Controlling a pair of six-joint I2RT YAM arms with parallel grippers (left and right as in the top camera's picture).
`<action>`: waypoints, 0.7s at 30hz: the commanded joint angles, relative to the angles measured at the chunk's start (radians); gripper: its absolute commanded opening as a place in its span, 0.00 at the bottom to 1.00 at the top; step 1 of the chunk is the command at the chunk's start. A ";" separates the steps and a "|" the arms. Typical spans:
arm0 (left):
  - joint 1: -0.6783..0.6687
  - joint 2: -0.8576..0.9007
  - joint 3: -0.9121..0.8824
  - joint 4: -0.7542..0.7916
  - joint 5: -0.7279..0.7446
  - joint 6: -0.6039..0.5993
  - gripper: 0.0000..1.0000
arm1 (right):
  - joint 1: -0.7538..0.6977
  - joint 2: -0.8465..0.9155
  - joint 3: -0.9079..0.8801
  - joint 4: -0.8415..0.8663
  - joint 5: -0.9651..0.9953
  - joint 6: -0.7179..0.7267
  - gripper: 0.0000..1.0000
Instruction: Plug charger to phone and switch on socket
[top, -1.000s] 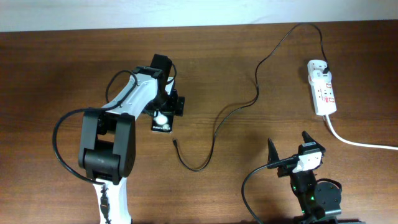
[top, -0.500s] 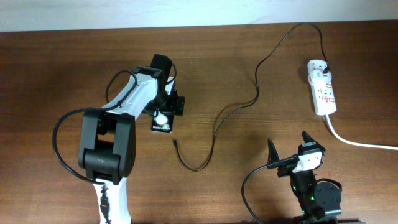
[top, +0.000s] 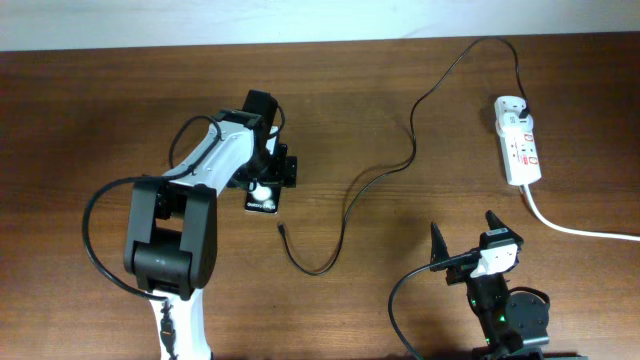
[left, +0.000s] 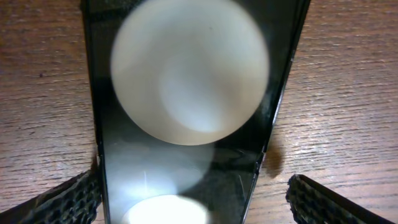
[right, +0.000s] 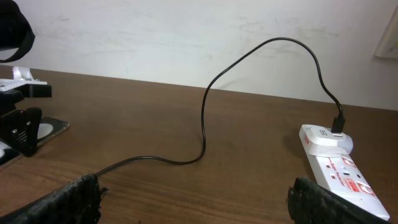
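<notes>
- My left hand hovers low over the phone, fingers spread to either side of it.
- In the left wrist view, one finger sits right at the phone's edge. The other finger stands clear, with bare table showing in the gap.
- The phone lies flat, screen up, glaring with two round white reflections.
- The charger's small tip rests on the table just past the phone's end that sticks out from my left hand, not touching it.
- My right hand is spread wide and holds nothing.
- The socket lies ahead and to the right of that hand, well apart, with the charger's other end plugged in.
</notes>
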 joint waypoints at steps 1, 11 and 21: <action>-0.003 -0.035 -0.014 -0.003 -0.019 -0.019 0.99 | 0.009 -0.008 -0.005 -0.006 0.002 -0.006 0.99; -0.025 -0.026 -0.018 0.000 -0.019 -0.019 0.99 | 0.009 -0.008 -0.005 -0.006 0.002 -0.006 0.99; -0.025 -0.005 -0.019 0.000 -0.019 -0.019 0.99 | 0.009 -0.008 -0.005 -0.006 0.002 -0.006 0.99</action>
